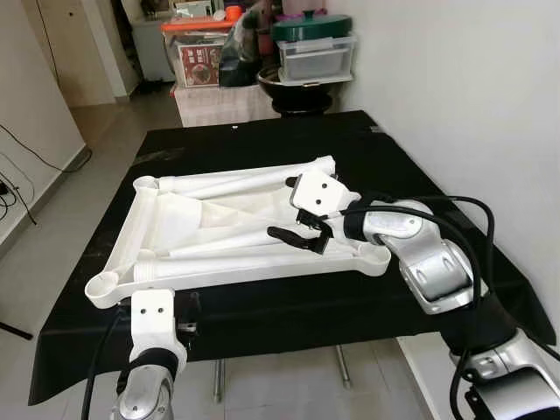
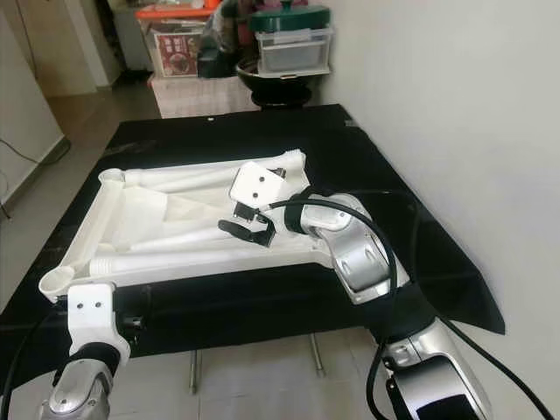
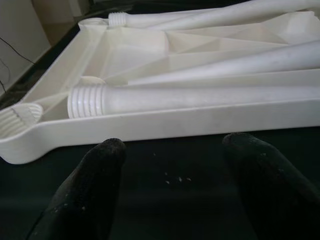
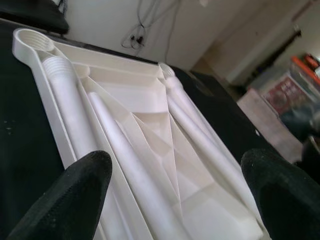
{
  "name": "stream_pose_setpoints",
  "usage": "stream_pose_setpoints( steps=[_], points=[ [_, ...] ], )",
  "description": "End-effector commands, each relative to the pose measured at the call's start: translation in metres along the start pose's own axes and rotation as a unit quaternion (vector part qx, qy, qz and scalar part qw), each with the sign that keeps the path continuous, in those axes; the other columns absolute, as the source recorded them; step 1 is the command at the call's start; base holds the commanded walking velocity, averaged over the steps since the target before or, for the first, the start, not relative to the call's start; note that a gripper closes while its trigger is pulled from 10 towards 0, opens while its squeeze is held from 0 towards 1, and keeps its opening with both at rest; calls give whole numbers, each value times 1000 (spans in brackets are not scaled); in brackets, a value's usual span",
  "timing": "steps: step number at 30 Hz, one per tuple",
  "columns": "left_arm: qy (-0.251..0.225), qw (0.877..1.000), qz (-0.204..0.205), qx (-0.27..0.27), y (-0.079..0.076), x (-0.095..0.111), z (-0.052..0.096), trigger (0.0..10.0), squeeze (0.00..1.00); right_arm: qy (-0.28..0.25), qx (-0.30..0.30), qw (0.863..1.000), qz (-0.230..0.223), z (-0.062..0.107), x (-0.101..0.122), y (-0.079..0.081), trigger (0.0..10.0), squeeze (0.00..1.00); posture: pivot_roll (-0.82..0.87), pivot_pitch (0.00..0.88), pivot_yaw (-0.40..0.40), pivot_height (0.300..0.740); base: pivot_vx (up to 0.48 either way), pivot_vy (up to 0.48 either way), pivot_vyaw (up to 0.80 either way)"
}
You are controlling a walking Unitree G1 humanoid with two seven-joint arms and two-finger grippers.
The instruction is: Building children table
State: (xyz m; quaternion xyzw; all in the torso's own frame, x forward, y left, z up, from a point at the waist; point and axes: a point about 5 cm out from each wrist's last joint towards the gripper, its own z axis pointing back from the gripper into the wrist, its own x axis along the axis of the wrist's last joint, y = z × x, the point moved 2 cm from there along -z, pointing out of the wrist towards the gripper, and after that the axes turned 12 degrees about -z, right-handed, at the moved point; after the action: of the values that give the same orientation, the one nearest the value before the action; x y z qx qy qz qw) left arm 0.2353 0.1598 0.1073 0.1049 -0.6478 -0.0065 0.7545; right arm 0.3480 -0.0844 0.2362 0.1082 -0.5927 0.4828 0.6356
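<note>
A white plastic table top [image 1: 188, 219] lies upside down on a black-covered table [image 1: 262, 131]. Several white legs rest loose inside it; the nearest leg [image 3: 200, 97] has a threaded end beside a corner socket [image 3: 20, 117]. My right gripper [image 1: 293, 229] hovers open just above the top's right part, its fingers [image 4: 75, 190] spread over the legs [image 4: 130, 165]. My left gripper [image 3: 172, 145] is open and low over the black cloth, just short of the top's near rim [image 3: 165, 125], with nothing between its fingers [image 3: 100, 175].
A white wall runs along the table's right side. Behind the far edge stand stacked plastic bins [image 1: 315, 52] and a cardboard box [image 1: 199, 63]. Cables [image 1: 17, 175] trail on the floor at the left. The near table edge [image 1: 262, 359] is close to my body.
</note>
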Motion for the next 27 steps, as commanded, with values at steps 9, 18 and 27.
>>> stream_pose_setpoints(
  steps=[9,18,27],
  points=[
    [-32,996,-76,27,11,15,4,10000,0,134,-26,987,-80,-40,-17,-13,10000,0,39,51,17,740,0,0,0],
    [-77,990,-100,55,25,42,-7,10000,0,224,43,970,-83,-65,-27,8,10000,0,52,74,9,740,0,0,0],
    [-72,991,-91,63,26,44,-2,10000,0,250,22,968,-32,-74,-5,-10,10000,0,55,98,-9,740,0,0,0]
  ],
)
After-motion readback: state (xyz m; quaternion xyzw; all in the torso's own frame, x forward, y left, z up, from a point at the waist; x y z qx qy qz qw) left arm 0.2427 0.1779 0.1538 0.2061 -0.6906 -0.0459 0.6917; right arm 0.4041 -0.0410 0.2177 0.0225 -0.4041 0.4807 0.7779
